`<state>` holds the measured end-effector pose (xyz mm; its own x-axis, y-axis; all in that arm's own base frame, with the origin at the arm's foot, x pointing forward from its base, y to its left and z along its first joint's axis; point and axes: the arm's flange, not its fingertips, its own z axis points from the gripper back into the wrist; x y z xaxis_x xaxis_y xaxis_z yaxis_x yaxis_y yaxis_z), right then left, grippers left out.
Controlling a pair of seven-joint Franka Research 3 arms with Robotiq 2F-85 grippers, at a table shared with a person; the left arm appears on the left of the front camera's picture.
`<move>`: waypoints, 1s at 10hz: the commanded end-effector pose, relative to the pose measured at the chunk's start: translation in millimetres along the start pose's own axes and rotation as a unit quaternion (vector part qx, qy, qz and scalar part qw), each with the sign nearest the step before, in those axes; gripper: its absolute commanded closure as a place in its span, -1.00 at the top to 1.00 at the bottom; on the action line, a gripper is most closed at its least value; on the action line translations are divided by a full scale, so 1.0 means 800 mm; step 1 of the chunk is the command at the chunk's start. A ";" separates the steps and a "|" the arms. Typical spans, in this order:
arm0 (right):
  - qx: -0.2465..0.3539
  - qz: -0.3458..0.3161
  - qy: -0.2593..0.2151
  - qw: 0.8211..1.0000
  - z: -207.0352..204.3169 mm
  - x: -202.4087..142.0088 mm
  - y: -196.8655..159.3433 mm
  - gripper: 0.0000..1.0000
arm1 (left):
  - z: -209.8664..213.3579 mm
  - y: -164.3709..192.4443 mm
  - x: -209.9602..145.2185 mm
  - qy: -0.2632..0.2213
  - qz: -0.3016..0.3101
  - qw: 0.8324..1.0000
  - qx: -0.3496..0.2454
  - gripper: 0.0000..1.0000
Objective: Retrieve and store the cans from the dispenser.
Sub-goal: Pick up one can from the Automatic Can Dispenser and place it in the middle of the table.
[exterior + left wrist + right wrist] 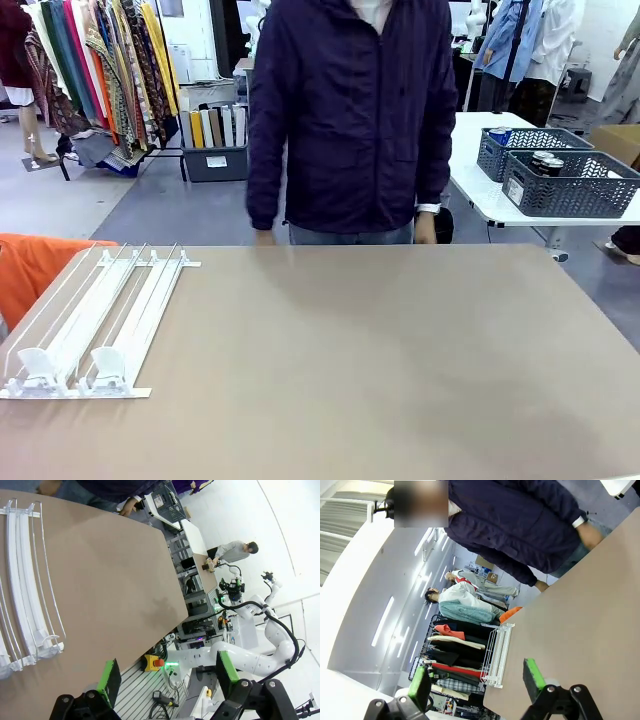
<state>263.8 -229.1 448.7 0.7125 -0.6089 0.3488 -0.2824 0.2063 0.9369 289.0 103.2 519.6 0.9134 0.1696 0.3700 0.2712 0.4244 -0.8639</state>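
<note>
You have both grippers, left (167, 677) and right (476, 680), wide open and empty. The white dispenser (95, 320) lies at the table's left, lanes running front-to-back with no cans loaded, so your left arm is nearer to it.

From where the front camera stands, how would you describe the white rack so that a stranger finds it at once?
Look at the brown table between the camera and the person in the dark jacket. At its near left corner lies the white rack, flat, with long parallel rails running away from the camera. Two small white blocks sit at its near end, and it holds no cans.
</note>
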 end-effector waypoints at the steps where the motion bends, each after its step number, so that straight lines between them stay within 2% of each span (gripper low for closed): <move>1: 0.010 -0.008 -0.010 1.000 -0.004 0.005 0.007 1.00 | 0.000 -0.001 0.002 -0.004 0.000 1.000 -0.009 1.00; 10: 0.010 -0.008 -0.010 1.000 -0.004 0.005 0.007 1.00 | 0.000 -0.001 0.002 -0.004 0.000 1.000 -0.009 1.00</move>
<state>263.8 -229.1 448.7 0.7125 -0.6089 0.3488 -0.2824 0.2063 0.9369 289.0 103.2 519.6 0.9134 0.1695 0.3700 0.2712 0.4244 -0.8639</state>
